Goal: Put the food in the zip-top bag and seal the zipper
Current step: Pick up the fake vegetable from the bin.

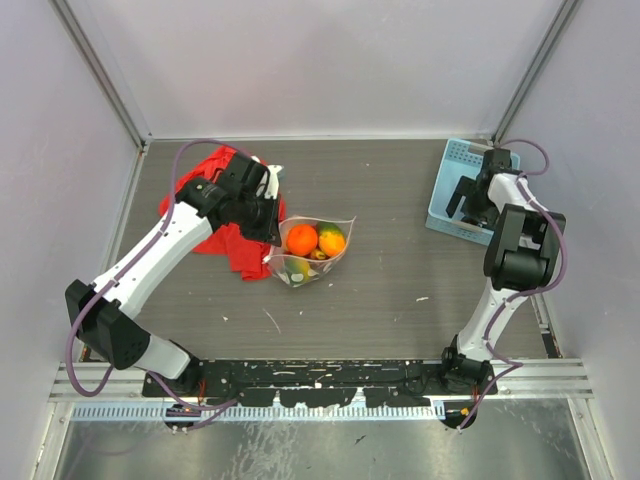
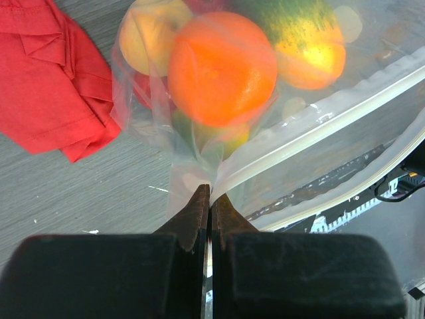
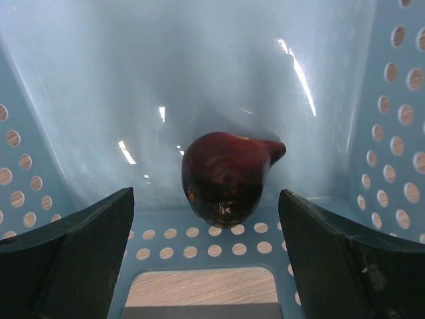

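A dark grey-brown wood-grain table [image 1: 400, 280] carries everything. A crumpled red cloth [image 1: 232, 248] lies at its far left. Just beside the cloth, near the middle, sits a clear plastic zip-top bag printed with white dots [image 1: 300, 270]. A light blue perforated plastic basket [image 1: 445, 195] rests at the far right corner. Small white scraps [image 1: 272, 320] dot the bare surface nearer the front edge.

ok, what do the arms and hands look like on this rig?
The left arm and right arm have white links, black joints and a thin purple cable looping alongside. The left hand and right hand are black with wedge-shaped fingers.
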You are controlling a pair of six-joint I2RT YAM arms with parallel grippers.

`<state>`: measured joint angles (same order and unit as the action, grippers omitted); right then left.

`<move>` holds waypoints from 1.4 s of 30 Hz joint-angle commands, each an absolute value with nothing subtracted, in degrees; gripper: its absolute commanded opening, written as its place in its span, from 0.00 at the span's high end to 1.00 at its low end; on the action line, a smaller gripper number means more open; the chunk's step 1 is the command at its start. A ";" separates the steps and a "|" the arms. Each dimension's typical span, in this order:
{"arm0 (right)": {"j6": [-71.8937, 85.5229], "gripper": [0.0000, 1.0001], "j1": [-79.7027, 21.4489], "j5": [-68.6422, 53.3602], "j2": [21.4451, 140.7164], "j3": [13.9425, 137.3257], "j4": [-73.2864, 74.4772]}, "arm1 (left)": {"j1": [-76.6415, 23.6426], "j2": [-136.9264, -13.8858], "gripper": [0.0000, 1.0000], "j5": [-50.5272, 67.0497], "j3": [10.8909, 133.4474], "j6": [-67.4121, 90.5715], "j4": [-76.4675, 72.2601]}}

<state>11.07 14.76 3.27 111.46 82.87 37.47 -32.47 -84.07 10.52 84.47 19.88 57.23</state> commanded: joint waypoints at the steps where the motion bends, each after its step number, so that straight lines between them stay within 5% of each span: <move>1: 9.77 0.06 15.28 1.78 112.82 85.64 36.12 | -32.07 -81.49 1.00 11.16 84.53 18.81 55.23; 10: 8.88 0.18 15.62 -0.46 115.56 85.40 35.89 | -32.03 -81.44 1.00 10.90 84.37 18.86 55.20; 20: 9.05 0.51 15.65 -2.15 113.52 84.74 35.10 | -31.99 -81.44 1.00 11.10 84.45 18.89 55.11; 42: 12.67 0.60 10.31 -3.03 93.67 81.59 36.03 | -32.01 -82.34 1.00 12.01 85.14 19.34 54.76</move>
<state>11.33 13.47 -2.24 99.92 82.26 36.36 -32.45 -84.07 10.85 84.29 19.90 56.88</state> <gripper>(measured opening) 0.548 0.007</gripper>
